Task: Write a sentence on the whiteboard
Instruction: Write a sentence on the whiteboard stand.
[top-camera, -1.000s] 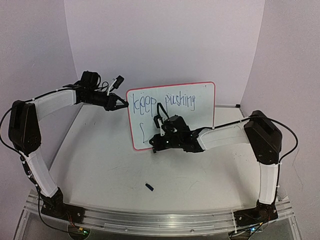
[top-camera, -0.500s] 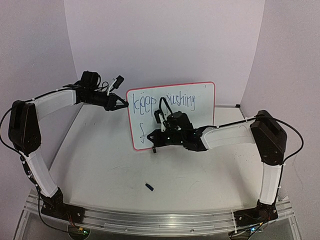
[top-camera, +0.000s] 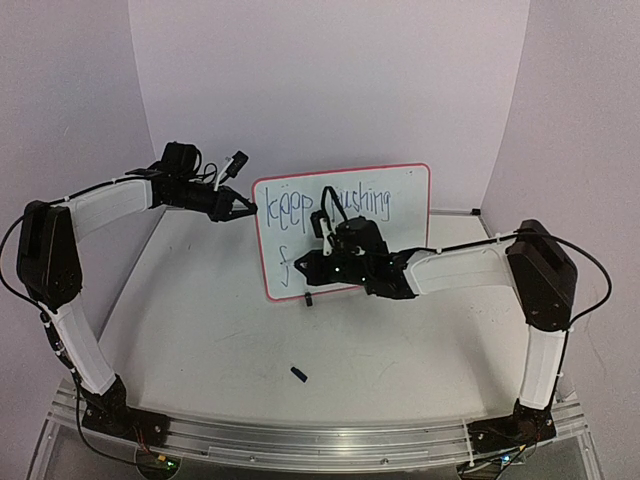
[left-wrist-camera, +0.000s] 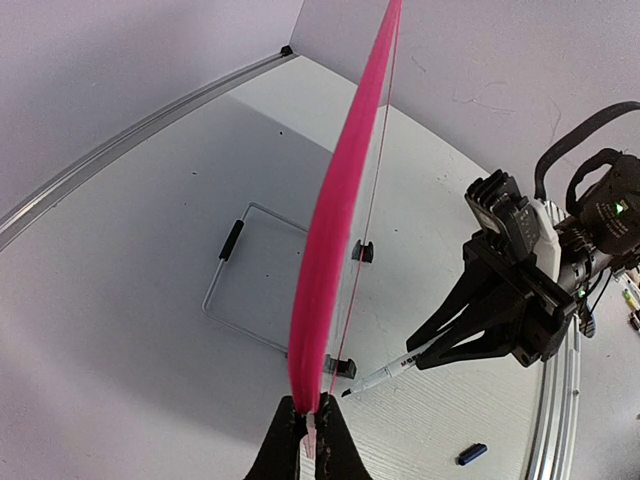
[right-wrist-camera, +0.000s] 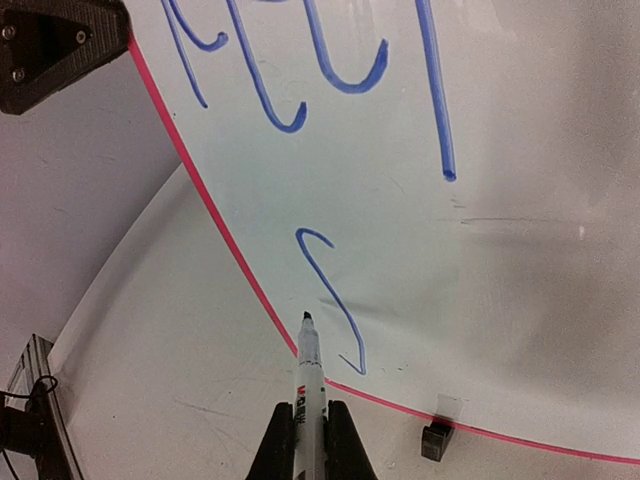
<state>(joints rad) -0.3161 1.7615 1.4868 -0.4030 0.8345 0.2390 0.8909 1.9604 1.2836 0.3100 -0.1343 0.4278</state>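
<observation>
your left gripper (top-camera: 244, 207) is pinched together on the left rim of the whiteboard (top-camera: 405, 215), which stands upright at the far middle of the table (top-camera: 200, 330). your right gripper (top-camera: 308, 270) is clamped on a marker (right-wrist-camera: 308, 365), its tip at the board's lower left corner; whether it touches you cannot tell. the sentence (top-camera: 300, 207) reads "keep pushing" on top, with one blue stroke below. a small dark blue piece (top-camera: 298, 373) lies nearer on the table.
</observation>
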